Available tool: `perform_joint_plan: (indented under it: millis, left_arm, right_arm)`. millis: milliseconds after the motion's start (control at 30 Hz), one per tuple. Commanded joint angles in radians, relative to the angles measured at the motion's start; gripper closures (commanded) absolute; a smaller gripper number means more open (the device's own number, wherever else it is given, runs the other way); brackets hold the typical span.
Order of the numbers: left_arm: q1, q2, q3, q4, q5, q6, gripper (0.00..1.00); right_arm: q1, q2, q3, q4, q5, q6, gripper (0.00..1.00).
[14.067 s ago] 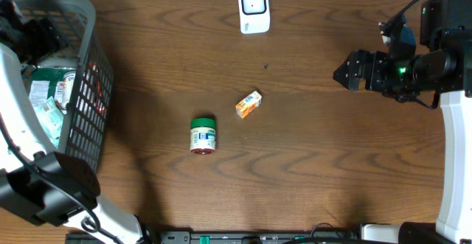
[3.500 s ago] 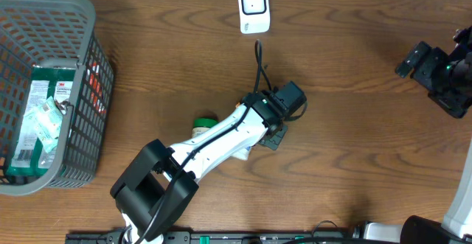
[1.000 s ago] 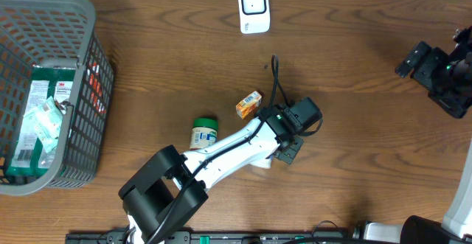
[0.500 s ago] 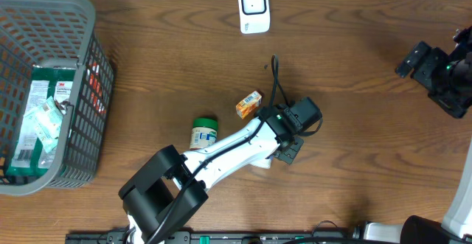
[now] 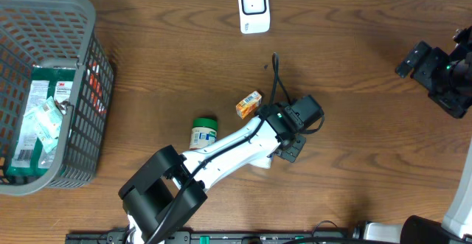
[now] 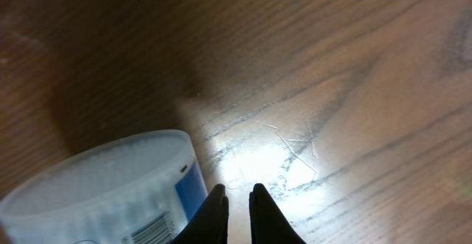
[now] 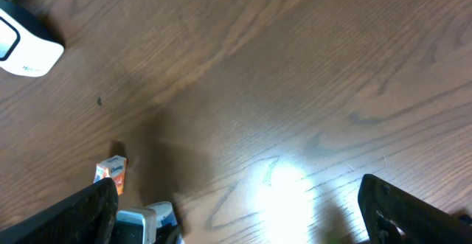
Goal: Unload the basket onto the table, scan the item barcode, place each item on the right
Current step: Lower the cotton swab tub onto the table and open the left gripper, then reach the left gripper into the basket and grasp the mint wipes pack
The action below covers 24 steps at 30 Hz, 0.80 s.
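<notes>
A white tub with a blue label and a barcode [image 6: 110,192] lies on the wood just left of my left gripper [image 6: 236,193]. The gripper's fingers are shut to a thin slit with nothing between them. From above, the left gripper [image 5: 292,152] is at mid-table and the tub [image 5: 259,161] peeks out from under the arm. The white scanner [image 5: 253,8] stands at the far edge and also shows in the right wrist view [image 7: 22,46]. My right gripper [image 5: 413,60] hovers at the far right; in its wrist view it [image 7: 237,183] is wide open and empty.
A small orange box [image 5: 248,104] lies beside the left wrist and a green-lidded jar [image 5: 203,133] lies to its left. A grey basket [image 5: 88,23] with several packets stands at the left edge. The orange box [image 7: 110,174] also shows in the right wrist view.
In the last second the left arm has barely shifted. Over the earlier frames it came from the basket to mid-table, then slid right off the orange box.
</notes>
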Motion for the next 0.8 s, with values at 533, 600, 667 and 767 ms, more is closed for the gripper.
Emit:
perform_joint_plan:
  millis: [533, 600, 667, 767]
  left_arm:
    - [0.443, -0.198, 0.643, -0.465, -0.043, 0.057, 0.88]
    - [0.537, -0.231, 0.661, -0.481, -0.076, 0.058, 0.88]
    - [0.653, -0.268, 0.663, -0.488, -0.078, 0.060, 0.88]
    - [0.831, -0.308, 0.663, -0.511, -0.078, 0.060, 0.88]
  right_arm:
    - [-0.003, 0.005, 0.016, -0.001, 0.013, 0.011, 0.01]
    - [-0.003, 0.005, 0.016, -0.001, 0.013, 0.011, 0.01]
    - [-0.003, 0.005, 0.015, -0.001, 0.013, 0.011, 0.01]
    - [-0.003, 0.005, 0.016, -0.001, 0.013, 0.011, 0.01]
